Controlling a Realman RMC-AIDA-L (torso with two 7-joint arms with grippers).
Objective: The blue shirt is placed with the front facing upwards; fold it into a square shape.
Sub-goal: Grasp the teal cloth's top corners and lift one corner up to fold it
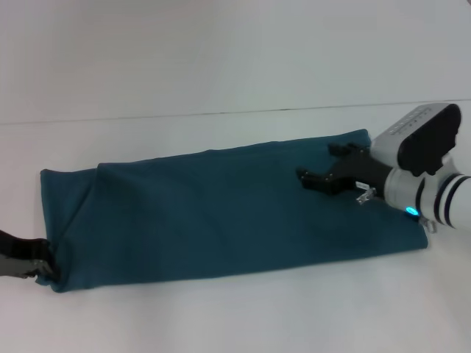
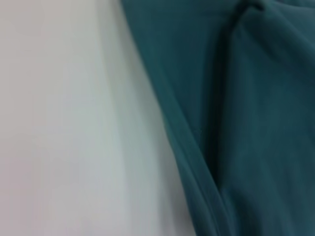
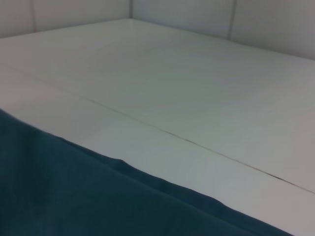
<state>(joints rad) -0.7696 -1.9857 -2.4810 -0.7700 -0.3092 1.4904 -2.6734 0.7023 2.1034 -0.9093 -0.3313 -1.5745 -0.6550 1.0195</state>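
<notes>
The blue shirt (image 1: 206,213) lies on the white table (image 1: 235,316) as a long folded strip running left to right; no letters or neck label show. My right gripper (image 1: 321,163) is open and hovers over the shirt's right end, fingers pointing left, with nothing between them. My left gripper (image 1: 37,261) is at the shirt's near left corner, at the picture's left edge, and is mostly cut off. The left wrist view shows a folded edge of the shirt (image 2: 256,123) close up. The right wrist view shows the shirt's far edge (image 3: 74,196) against the table.
A thin dark seam (image 1: 221,114) crosses the table beyond the shirt; it also shows in the right wrist view (image 3: 197,142). White walls (image 3: 221,14) stand behind the table. Bare white table lies in front of and behind the shirt.
</notes>
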